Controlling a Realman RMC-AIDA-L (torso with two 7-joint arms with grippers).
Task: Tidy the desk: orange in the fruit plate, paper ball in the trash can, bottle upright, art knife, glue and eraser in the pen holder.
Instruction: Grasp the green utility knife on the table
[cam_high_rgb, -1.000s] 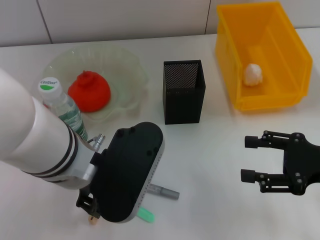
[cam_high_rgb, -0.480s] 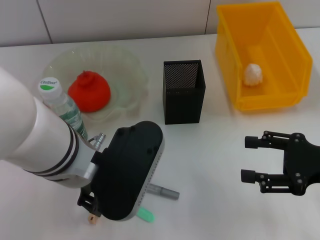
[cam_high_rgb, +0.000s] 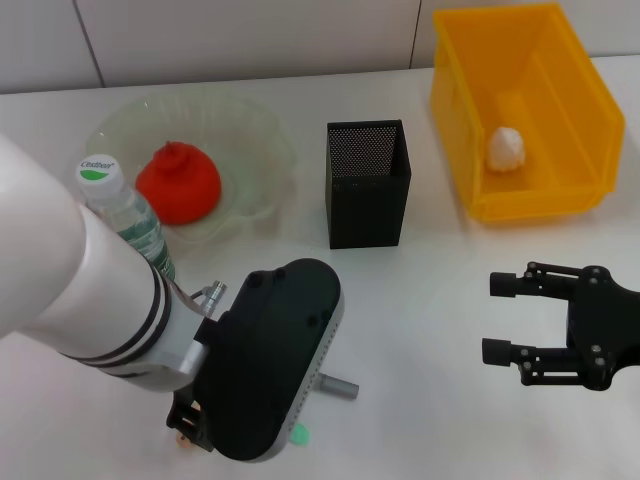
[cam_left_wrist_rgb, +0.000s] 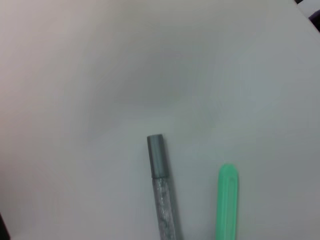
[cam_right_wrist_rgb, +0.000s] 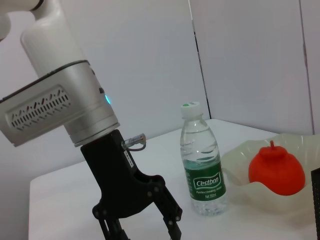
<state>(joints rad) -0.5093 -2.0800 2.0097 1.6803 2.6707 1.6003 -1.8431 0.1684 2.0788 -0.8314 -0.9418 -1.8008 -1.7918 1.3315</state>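
White desk (cam_high_rgb: 440, 300) against pale wall (cam_high_rgb: 250, 35)

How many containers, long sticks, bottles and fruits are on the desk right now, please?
Containers: 3 (fruit plate, pen holder, trash can)
Long sticks: 3 (grey stick, green stick, wooden stick)
Bottles: 1 (bottle, upright)
Fruits: 1 (orange, in the plate)
Total: 8
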